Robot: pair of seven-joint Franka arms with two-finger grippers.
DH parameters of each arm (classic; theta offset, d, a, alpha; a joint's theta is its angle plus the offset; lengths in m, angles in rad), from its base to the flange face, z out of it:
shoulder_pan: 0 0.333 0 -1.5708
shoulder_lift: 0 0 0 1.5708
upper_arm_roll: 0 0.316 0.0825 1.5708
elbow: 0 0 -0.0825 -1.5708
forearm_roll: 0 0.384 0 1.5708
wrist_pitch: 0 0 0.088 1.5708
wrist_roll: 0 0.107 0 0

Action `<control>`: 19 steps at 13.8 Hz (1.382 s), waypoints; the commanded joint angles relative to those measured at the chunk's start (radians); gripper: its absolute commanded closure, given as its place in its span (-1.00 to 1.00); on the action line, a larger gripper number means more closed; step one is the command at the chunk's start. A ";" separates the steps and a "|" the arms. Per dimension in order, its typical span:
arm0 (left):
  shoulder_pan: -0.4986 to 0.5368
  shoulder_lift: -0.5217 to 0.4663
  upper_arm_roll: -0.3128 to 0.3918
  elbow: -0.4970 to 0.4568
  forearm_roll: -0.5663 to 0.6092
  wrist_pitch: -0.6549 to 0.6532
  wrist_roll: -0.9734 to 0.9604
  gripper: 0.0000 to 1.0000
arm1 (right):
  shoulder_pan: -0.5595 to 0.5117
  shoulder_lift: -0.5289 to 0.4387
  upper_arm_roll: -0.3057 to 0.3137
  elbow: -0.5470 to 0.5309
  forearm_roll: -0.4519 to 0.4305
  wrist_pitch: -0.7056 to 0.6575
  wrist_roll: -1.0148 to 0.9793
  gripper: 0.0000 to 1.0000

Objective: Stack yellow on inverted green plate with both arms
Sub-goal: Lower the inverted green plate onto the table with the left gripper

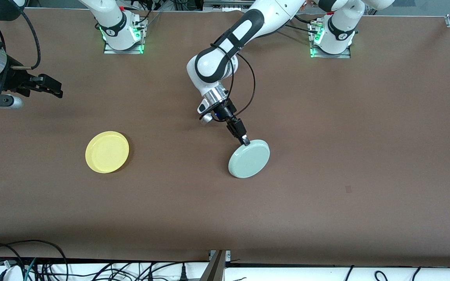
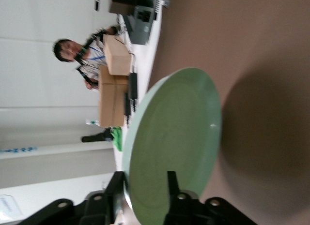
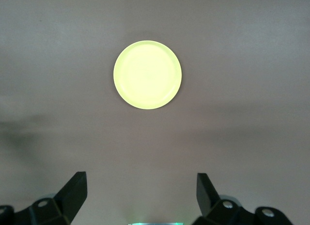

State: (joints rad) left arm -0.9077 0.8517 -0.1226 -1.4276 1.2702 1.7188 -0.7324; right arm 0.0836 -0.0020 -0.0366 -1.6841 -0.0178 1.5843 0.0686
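The pale mint-green plate [image 1: 249,159] is near the table's middle, tipped up on its edge with a smooth face toward the front camera. My left gripper [image 1: 244,141] is opening at its upper rim, one finger on each face. In the left wrist view the green plate [image 2: 179,138] stands edge-up between the fingers of the left gripper [image 2: 145,175]. The yellow plate [image 1: 107,152] lies flat, rim up, toward the right arm's end of the table. My right gripper [image 1: 53,86] is open and empty, up in the air at the table's end. It sees the yellow plate [image 3: 147,74] ahead of the right gripper [image 3: 141,186].
The brown table top [image 1: 326,164] is bare around both plates. The arm bases [image 1: 123,35] stand along the table's edge farthest from the front camera. Cables lie off the table's nearest edge [image 1: 33,257].
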 commanded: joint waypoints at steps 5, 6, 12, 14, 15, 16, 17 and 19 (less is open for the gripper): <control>0.018 0.015 -0.029 0.102 -0.304 0.123 -0.123 -1.00 | 0.001 0.008 -0.006 0.021 0.012 -0.021 0.004 -1.00; 0.029 0.010 -0.029 0.104 -0.371 0.149 -0.136 -1.00 | 0.001 0.008 -0.006 0.021 0.012 -0.021 0.002 -1.00; 0.133 -0.064 -0.028 0.127 -0.762 0.220 -0.184 -1.00 | -0.004 0.008 -0.025 0.021 0.012 -0.020 -0.001 -1.00; 0.212 -0.141 -0.023 0.124 -0.880 0.219 -0.087 -1.00 | -0.004 0.010 -0.025 0.021 0.012 -0.009 -0.003 -1.00; 0.257 -0.182 -0.020 0.119 -0.944 0.217 -0.038 -1.00 | -0.004 0.011 -0.025 0.021 0.012 -0.009 -0.003 -1.00; 0.309 -0.225 -0.019 0.105 -1.006 0.209 0.011 -1.00 | -0.004 0.011 -0.025 0.021 0.012 -0.009 -0.003 -1.00; 0.363 -0.262 -0.018 0.102 -1.060 0.202 0.040 -1.00 | -0.001 0.011 -0.025 0.023 0.012 -0.009 -0.001 -1.00; 0.487 -0.336 -0.017 0.084 -1.150 0.180 0.048 -1.00 | -0.004 0.010 -0.026 0.027 0.012 -0.021 -0.007 -1.00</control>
State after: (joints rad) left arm -0.5235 0.6084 -0.1266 -1.2772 0.2025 1.9101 -0.7164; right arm 0.0813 0.0010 -0.0601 -1.6838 -0.0178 1.5836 0.0687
